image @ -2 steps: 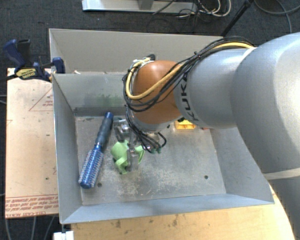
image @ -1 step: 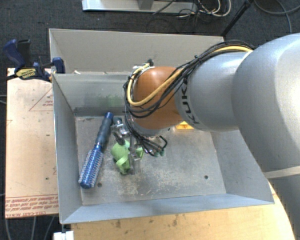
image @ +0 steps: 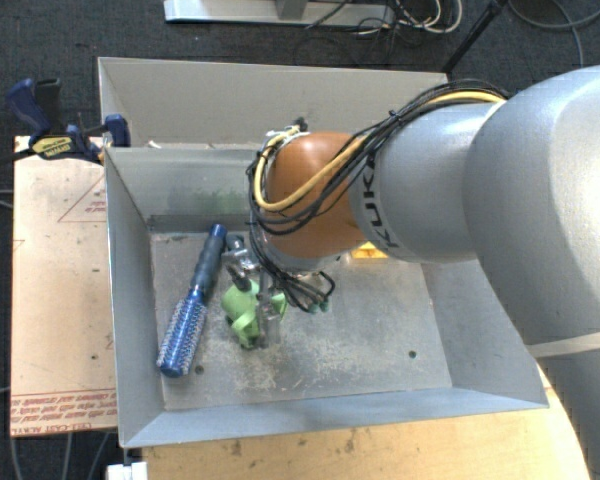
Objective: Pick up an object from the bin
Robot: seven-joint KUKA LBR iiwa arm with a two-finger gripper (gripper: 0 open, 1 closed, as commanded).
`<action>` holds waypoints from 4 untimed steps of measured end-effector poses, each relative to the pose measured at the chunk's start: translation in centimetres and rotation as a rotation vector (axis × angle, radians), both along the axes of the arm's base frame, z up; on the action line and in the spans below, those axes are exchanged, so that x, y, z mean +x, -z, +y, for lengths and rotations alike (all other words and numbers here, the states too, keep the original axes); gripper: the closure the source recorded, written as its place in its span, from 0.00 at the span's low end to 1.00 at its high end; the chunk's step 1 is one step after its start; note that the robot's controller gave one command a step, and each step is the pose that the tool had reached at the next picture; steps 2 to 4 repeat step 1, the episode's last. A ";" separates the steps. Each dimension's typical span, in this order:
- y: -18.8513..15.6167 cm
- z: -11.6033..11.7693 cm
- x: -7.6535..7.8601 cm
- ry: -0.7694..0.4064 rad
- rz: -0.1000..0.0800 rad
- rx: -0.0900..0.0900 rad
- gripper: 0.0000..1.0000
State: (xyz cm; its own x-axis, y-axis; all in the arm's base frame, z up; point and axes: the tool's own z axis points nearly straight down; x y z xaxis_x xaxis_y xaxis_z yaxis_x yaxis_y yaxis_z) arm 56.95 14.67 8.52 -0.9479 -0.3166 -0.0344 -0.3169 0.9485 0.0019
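Gripper [image: 257,320] sits on the small green lump [image: 240,316] mid-bin. It looks light and squashy, so pinch its middle. Whether the gripper is gripping, I can't tell.

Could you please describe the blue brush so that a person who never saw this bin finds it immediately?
Look into the grey metal bin, at the left side of its floor. A long blue brush lies there, its handle toward the far wall. Beside it, under the gripper, is a small green thing; the brush is longer, blue and bristled.

The arm [image: 450,178] reaches leftward, its hand [image: 257,303] pointing down.
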 end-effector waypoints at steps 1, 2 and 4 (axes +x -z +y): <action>-16.5 0.4 1.8 -0.004 0.020 -0.009 1.00; -16.5 0.4 1.8 -0.004 0.020 -0.009 1.00; -16.5 0.4 1.8 -0.004 0.020 -0.009 1.00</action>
